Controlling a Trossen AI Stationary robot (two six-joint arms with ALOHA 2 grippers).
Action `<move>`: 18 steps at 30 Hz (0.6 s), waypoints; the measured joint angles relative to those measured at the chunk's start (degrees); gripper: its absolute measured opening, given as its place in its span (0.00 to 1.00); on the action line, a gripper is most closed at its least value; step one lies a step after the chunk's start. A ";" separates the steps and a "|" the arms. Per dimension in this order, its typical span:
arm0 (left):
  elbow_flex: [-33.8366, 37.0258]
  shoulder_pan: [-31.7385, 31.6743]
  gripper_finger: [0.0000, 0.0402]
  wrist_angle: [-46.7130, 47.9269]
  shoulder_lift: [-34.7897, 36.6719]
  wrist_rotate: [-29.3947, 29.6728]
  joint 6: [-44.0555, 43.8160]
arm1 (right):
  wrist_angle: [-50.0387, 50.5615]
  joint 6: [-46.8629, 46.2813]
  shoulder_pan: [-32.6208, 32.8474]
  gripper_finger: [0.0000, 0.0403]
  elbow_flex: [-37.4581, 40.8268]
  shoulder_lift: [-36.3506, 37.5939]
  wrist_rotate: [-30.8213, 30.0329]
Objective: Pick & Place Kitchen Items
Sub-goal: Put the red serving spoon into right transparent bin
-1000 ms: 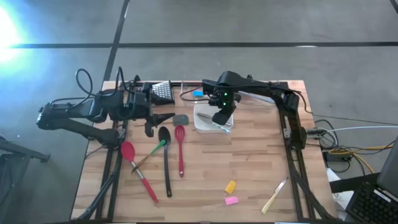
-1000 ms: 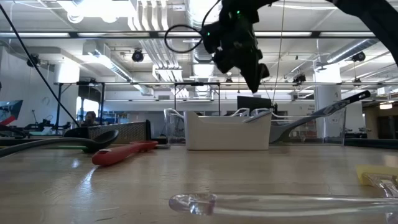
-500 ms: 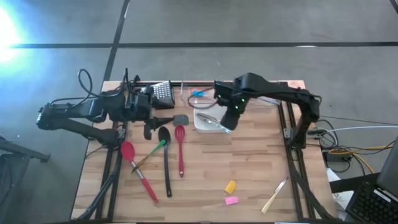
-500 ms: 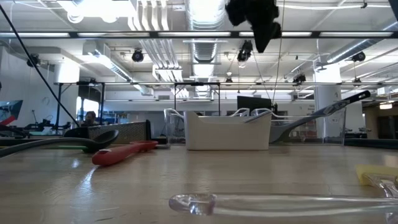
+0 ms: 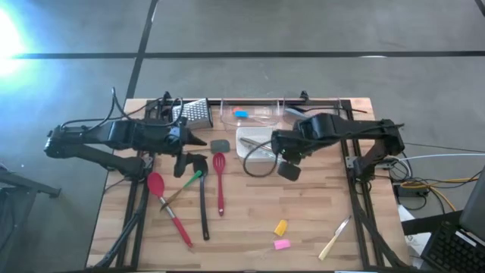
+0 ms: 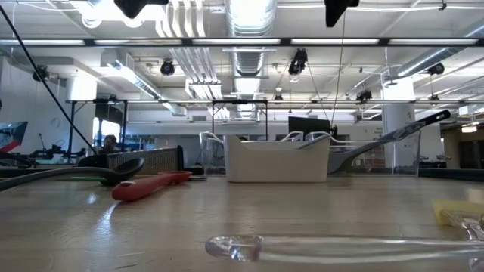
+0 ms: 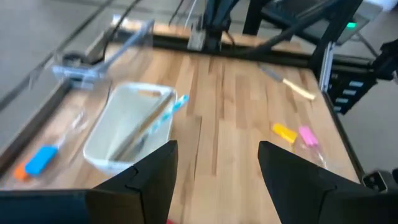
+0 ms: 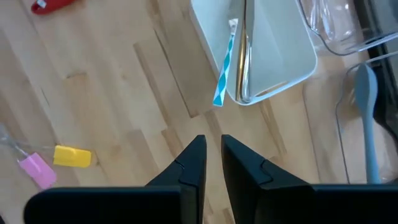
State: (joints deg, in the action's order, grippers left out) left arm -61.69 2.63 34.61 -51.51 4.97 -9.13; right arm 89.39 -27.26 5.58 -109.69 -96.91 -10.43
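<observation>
My right gripper (image 5: 288, 168) hangs high over bare wood just off the near right corner of the white tray (image 5: 254, 144), pointing steeply down; its fingers (image 8: 211, 146) are shut with nothing between them. A blue-striped straw (image 8: 224, 68) and a thin metal utensil (image 8: 244, 56) lie in the tray, leaning over its rim. My left gripper (image 5: 195, 152) stands open and empty (image 7: 217, 162) at the table's left, above the utensil heads. A red spatula (image 5: 220, 182), black spoon (image 5: 203, 199), red spoon (image 5: 163, 199), yellow piece (image 5: 281, 227) and pink piece (image 5: 282, 244) lie flat on the wood.
A steel grater (image 5: 197, 112) stands at the back left. Clear bins (image 5: 254, 114) along the far edge hold a blue piece (image 5: 241, 114) and a grey spoon (image 8: 367, 112). A pale stick (image 5: 336, 239) lies near the front right corner. Bare wood shows around the front middle.
My right gripper has risen from just over the white tray, up to the top edge of the low view, and swung toward the table's near right, off the tray. The straw and metal utensil stay in the tray. My left gripper has moved lower.
</observation>
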 joint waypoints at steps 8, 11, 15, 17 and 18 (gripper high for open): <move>0.00 0.04 0.57 9.62 0.00 0.15 -4.95 | 0.54 -2.97 3.61 0.11 0.09 1.38 -1.94; 0.00 0.11 0.57 12.99 0.00 0.72 -7.18 | 0.61 -3.71 4.47 0.11 0.11 1.96 -3.06; 0.00 0.20 0.57 17.11 0.00 0.98 -10.28 | 0.63 -4.66 4.97 0.09 0.11 2.35 -3.74; 0.00 0.20 0.57 19.42 0.00 1.43 -12.06 | 0.63 -5.32 5.12 0.09 0.11 2.59 -3.74; 0.01 0.22 0.57 20.73 0.00 1.72 -12.96 | 0.64 -5.38 5.29 0.09 0.12 2.74 -3.74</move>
State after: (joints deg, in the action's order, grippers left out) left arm -61.68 2.85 55.34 -51.51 6.69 -22.09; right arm 90.02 -32.64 10.87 -109.57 -94.18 -14.17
